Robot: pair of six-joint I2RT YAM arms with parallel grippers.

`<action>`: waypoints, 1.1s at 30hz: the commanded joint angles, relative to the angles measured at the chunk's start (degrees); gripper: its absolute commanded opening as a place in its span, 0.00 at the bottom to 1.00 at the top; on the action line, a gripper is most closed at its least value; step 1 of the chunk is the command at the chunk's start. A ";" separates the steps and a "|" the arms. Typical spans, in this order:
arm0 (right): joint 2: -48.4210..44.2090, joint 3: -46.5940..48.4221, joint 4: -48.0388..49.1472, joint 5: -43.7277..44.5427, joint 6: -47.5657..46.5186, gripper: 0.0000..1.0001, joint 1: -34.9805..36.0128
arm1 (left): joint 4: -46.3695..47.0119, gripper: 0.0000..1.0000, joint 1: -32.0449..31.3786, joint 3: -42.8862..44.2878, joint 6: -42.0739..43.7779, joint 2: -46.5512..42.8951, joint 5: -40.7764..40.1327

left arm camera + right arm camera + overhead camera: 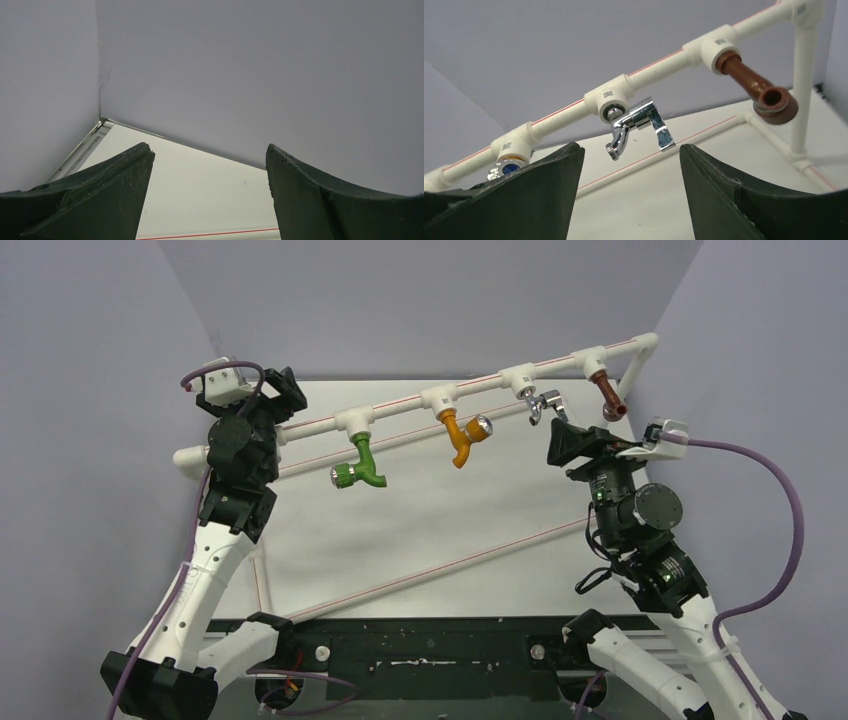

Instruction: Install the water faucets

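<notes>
Several faucets hang from white tee fittings on a raised white pipe [400, 408]: a green one [362, 464], an orange one [461, 438], a shiny chrome one [540, 405] and a brown one [606, 393]. In the right wrist view the chrome faucet [634, 125] sits in its tee just above and beyond my open fingers, and the brown faucet [759, 90] is at the upper right. My right gripper [562, 440] is open and empty, just below the chrome faucet. My left gripper [285, 400] is open and empty at the pipe's left end.
The pipe frame has a lower rail [400, 445], a diagonal pipe [450, 570] lying across the white tabletop, and an upright post [801, 90] at the right corner. Grey walls close in the back and both sides. A black base plate [430, 650] lies along the near edge.
</notes>
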 commanded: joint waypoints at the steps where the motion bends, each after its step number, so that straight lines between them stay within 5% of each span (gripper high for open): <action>1: -0.12 4.74 2.18 -6.01 -25.86 0.71 -0.42 | -19.10 0.80 -1.68 -5.81 -0.61 1.95 1.99; 13: 0.00 4.92 -4.23 -15.49 -71.72 0.77 -0.24 | -19.14 0.80 -1.96 -5.78 -0.65 1.63 1.94; 23: 0.33 0.05 -5.53 -13.60 -95.86 0.80 4.02 | -19.10 0.80 -2.18 -5.78 -0.57 1.42 1.82; 33: 4.52 -5.73 8.26 -10.94 -108.92 0.77 4.55 | -19.12 0.80 -2.46 -5.81 -0.57 1.14 1.89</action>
